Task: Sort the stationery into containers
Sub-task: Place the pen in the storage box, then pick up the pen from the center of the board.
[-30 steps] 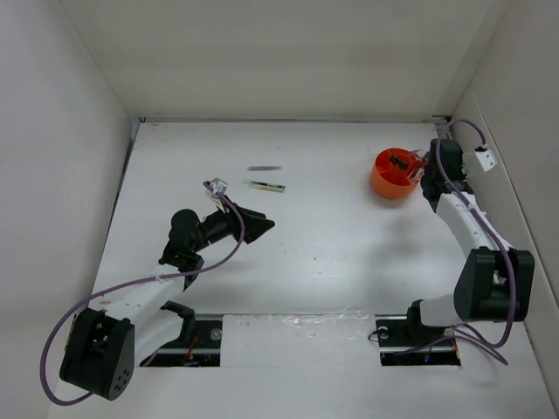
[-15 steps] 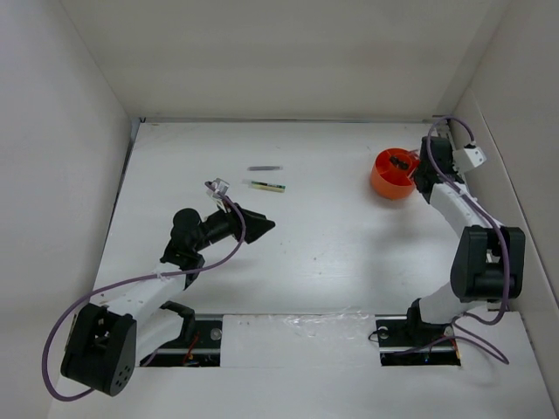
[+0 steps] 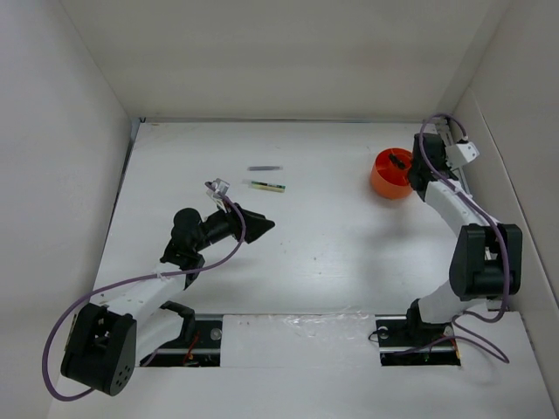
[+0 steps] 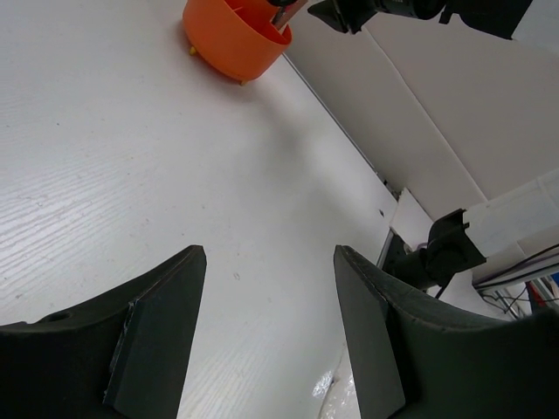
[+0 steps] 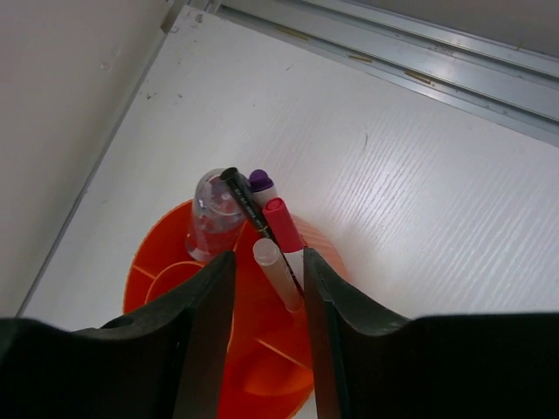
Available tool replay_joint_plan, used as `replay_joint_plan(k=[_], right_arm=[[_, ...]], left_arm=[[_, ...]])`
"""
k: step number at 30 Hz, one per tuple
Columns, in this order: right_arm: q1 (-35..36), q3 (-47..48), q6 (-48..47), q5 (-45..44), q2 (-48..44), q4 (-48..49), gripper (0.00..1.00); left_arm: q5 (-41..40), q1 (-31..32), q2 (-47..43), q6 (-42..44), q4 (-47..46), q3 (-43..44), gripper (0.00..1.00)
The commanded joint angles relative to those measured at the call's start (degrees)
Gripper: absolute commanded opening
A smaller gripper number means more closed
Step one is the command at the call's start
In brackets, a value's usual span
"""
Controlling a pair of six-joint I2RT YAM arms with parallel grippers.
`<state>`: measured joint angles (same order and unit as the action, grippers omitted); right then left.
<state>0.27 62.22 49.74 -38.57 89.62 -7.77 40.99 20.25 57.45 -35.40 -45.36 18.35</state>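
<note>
– Up at the upper right of the overhead view, the orange organiser (image 3: 384, 185) has the right gripper (image 5: 269, 262) poised right over its rim.
– Is it carrying anything?
– No. From the wrist camera its fingers (image 5: 196, 340) stand apart. A clear-capped pen (image 5: 278, 281) rises in the gap and touches neither side. A pink-capped pen (image 5: 281, 218), a purple-capped pen (image 5: 260, 182) and a slim black pen (image 5: 243, 196) lean together inside. I'd say the organiser's walls are what prop them upright.
– And the left arm?
– The left gripper (image 4: 269, 262) is spread wide and empty, low over the table (image 3: 332, 262), left of centre. The green-yellow marker (image 3: 266, 186) and the dark grey stick (image 3: 264, 168) lie flat just above it in the frame, near each other but apart. My guess is it waits close by because those two are the work left.
</note>
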Motion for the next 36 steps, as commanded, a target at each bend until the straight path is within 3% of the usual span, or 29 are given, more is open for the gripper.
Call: replay_joint_plan(k=[1,7,14,16,20,21,22,26,30,36], right_arm=[[0.6,2.8,-0.3,0.4,-4.3,1.0,0.43],[1.1,2.8,-0.8,2.8,-7.8,1.0,0.62],[4.9,0.1,-1.3,5.4,-13.2,1.7,0.67],[7.5,-2.3,-1.8,7.4,-15.3,4.0,0.61],[11.8,-6.7,-2.5,14.0,-18.2,9.1,0.2],[12.6,-7.3,-2.5,16.5,-18.2,9.6,0.05],[14.6,-7.3,-2.5,17.5,-18.2,10.2,0.0],[20.8,-10.2,-2.5,21.8,-17.4,11.7,0.0],[26.9,-10.2,-3.6,22.9,-14.6,12.3,0.0],[31.7,-10.2,-3.6,27.0,-10.1,15.1,0.0]], left_arm=[[0.0,0.3,-0.1,1.2,-1.1,1.4,0.57],[-1.9,0.3,-0.7,1.7,0.1,1.4,0.57],[-6.0,0.3,-0.7,3.3,3.6,2.0,0.55],[-8.1,0.3,-0.7,3.8,4.8,2.0,0.54],[-14.7,0.3,-0.2,3.8,9.0,2.6,0.47],[-17.7,0.3,-0.1,3.8,9.7,2.6,0.44],[-19.0,0.3,-0.1,3.8,10.3,2.6,0.43],[-24.9,0.3,1.8,2.6,12.9,3.6,0.31],[-26.8,0.3,4.3,1.6,14.2,4.7,0.13],[-26.8,0.3,10.0,0.9,14.7,6.8,0.07]])
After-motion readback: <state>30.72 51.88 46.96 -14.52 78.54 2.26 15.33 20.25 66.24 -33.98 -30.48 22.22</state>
